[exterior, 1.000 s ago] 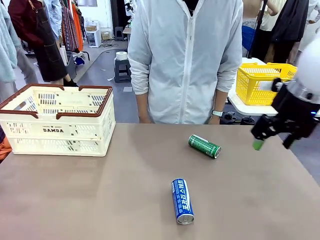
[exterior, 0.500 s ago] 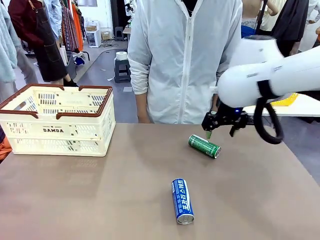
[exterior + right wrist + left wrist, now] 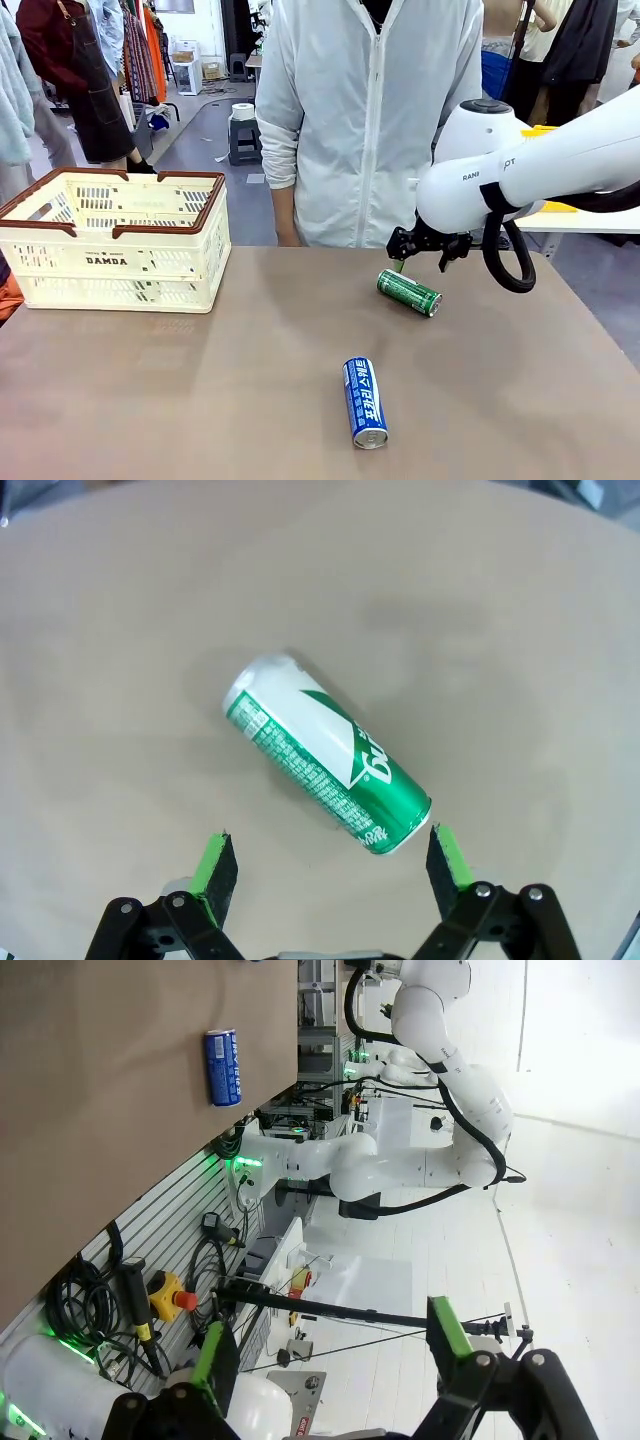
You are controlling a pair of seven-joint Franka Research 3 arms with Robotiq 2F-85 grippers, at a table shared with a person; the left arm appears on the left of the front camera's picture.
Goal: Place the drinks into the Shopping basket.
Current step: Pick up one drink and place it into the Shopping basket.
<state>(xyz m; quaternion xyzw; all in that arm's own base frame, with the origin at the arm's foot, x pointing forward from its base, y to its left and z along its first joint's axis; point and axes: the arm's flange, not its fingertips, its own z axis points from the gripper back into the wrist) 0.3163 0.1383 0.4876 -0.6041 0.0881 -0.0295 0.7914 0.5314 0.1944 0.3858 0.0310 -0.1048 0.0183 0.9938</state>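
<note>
Both hands are seen released and empty. The left hand (image 3: 332,1350) is held away from the drinks. The right hand (image 3: 421,262) is poised just over a green can (image 3: 409,292), slim, cylindrical and silver-ended, laid on its side on the smooth tan worktop (image 3: 200,400). A blue can (image 3: 365,402) is laid nearer, well apart. The slotted cream plastic Shopping basket (image 3: 120,262), brown-rimmed, is set far left.

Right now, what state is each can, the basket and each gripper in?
Green can: lying on its side, not gripped.
Blue can: lying on its side, untouched.
Shopping basket: upright, both cans outside it.
Right gripper: open, poised over the green can.
Left gripper: open, holding nothing.
</note>
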